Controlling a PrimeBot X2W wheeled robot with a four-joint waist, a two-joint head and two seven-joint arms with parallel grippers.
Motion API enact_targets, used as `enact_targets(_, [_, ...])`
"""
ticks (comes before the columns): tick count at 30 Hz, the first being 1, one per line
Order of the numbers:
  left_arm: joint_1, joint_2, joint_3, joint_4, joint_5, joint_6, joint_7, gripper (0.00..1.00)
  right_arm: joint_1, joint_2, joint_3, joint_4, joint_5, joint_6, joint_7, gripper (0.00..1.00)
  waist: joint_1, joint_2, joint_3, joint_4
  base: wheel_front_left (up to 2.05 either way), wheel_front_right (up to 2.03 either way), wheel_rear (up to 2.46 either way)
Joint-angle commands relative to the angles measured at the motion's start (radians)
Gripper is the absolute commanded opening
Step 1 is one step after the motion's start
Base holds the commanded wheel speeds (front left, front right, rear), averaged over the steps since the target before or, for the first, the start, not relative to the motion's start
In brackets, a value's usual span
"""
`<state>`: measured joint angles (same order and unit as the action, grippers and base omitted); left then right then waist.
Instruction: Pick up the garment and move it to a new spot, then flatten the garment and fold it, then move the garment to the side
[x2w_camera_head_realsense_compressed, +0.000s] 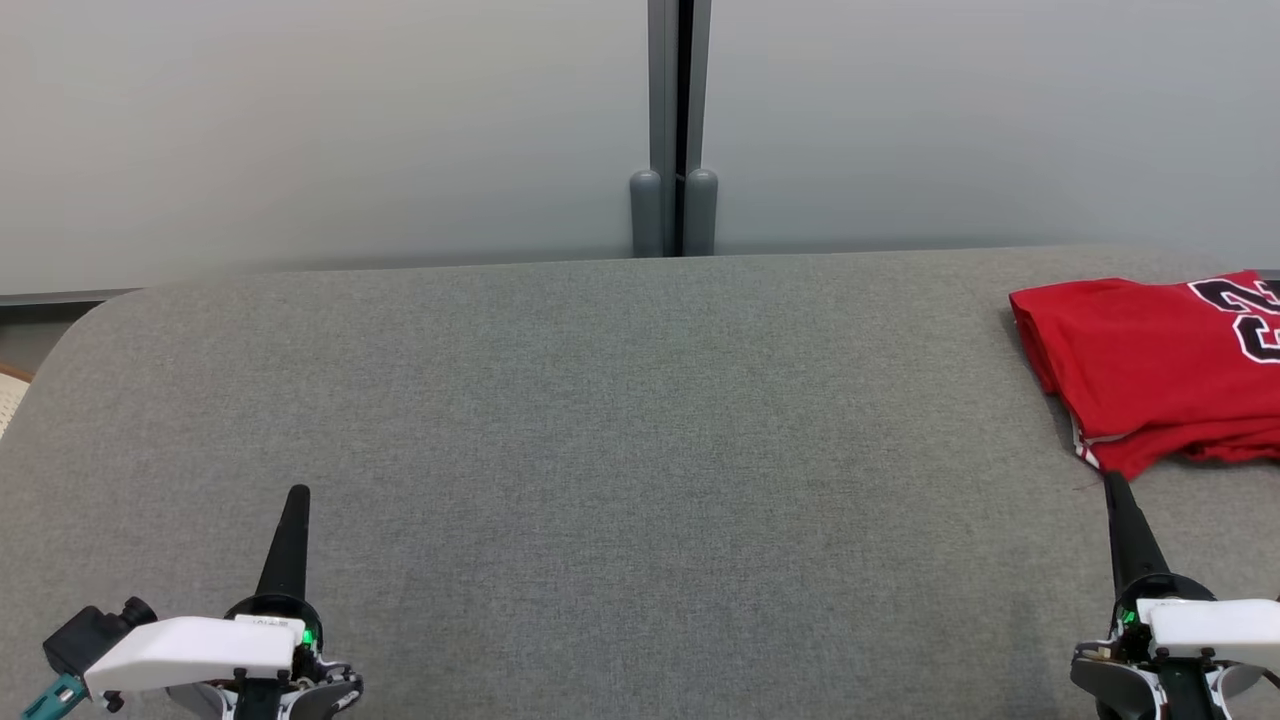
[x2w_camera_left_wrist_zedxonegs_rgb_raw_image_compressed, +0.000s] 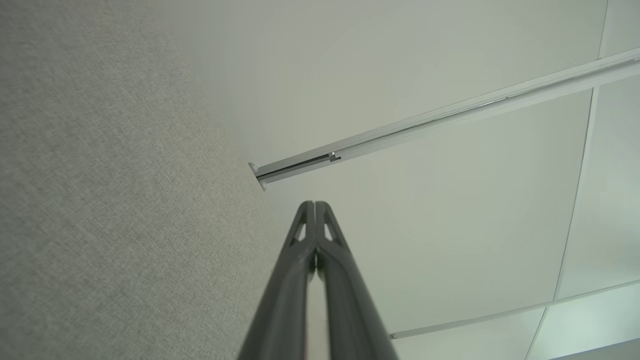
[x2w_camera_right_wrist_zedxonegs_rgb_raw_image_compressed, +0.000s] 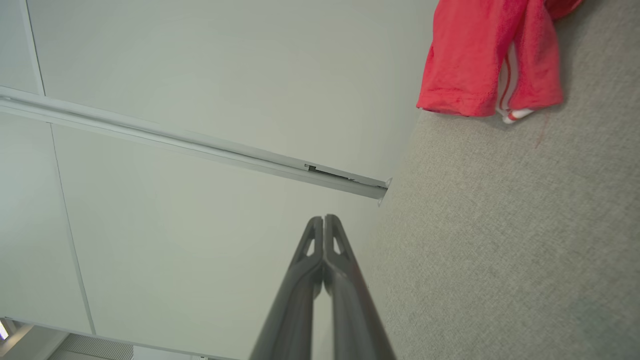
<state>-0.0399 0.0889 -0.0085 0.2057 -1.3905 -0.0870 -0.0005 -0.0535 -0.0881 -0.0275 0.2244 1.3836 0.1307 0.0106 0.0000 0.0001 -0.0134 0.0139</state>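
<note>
1. A big grey desk with a soft cloth top goes from side to side in the head view.
2. The garment is a red shirt with a black and white number on it. It lies folded on the far right part of the desk. The right edge of the head view cuts some of it off.
3. The left gripper is low on the left, over bare grey cloth. It is well apart from the shirt.
4. In the left wrist view, the left gripper has its two dark fingers pressed tight together. It is clenched and has nothing in it.
5. The right gripper is low on the right. Its tip points at the near corner of the shirt.
6. In the right wrist view, the right gripper is clenched too, with nothing in it. There is bare desk between its tip and the garment.
7. A pale wall stands behind the desk, with a dark gap down its middle.
</note>
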Motion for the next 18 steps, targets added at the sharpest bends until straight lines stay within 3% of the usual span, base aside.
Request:
enact_targets(1, [-0.024, 0.007, 0.009, -0.001, -0.024, -0.007, 0.004, 0.0, -0.017, -0.003, -0.007, 0.0, 0.02, 0.0, 0.008, 0.0, 0.0, -0.0001, 0.0, 0.0, 0.0, 0.0, 0.0])
enact_targets(18, [-0.051, 0.004, 0.043, 0.02, -0.153, -0.029, 0.042, 0.0, -0.039, 0.005, -0.031, 0.01, 0.151, 0.0, 0.044, 0.0, 0.0, -0.0001, 0.008, -0.007, 0.0, 0.0, 0.0])
